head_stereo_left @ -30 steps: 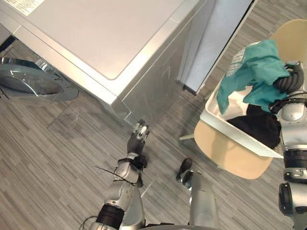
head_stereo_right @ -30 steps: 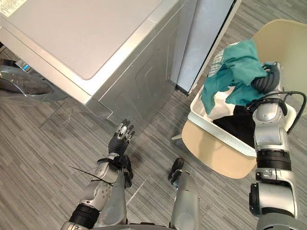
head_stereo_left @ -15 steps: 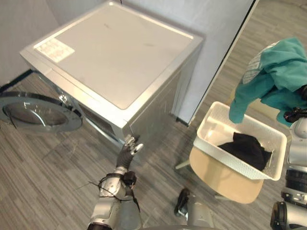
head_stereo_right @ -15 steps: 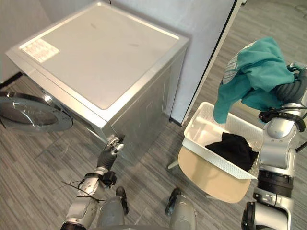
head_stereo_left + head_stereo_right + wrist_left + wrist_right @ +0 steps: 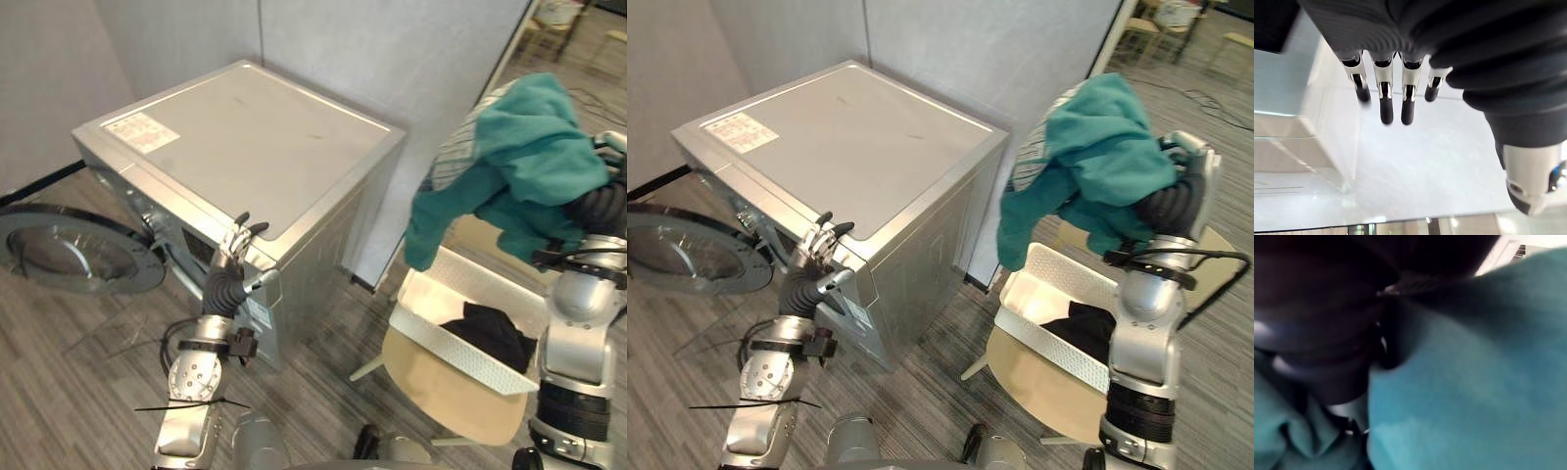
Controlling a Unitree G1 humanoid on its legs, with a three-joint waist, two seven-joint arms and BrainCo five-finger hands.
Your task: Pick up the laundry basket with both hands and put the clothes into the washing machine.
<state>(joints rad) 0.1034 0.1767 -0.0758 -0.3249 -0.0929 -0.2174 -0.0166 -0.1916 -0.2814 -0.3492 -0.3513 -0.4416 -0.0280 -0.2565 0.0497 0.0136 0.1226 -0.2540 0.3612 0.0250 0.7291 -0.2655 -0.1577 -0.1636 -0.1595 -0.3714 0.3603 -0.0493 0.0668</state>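
one teal shirt (image 5: pixel 1087 147) drapes my right hand (image 5: pixel 1173 204), right of washer (image 5: pixel 852 147); grip i cannot tell. left hand (image 5: pixel 227 274) straight-fingered at washer's front corner.

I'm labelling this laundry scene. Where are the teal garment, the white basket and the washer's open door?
teal garment (image 5: pixel 519 157), left eye view, middle of the bunched cloth.
white basket (image 5: pixel 456 354), left eye view, its near wall.
washer door (image 5: pixel 64 253), left eye view, its round glass.

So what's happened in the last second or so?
The right hand has lifted the teal garment out of the basket; it now hangs above. The open left hand rose beside the washing machine. The black garment stays in the basket, the door open.
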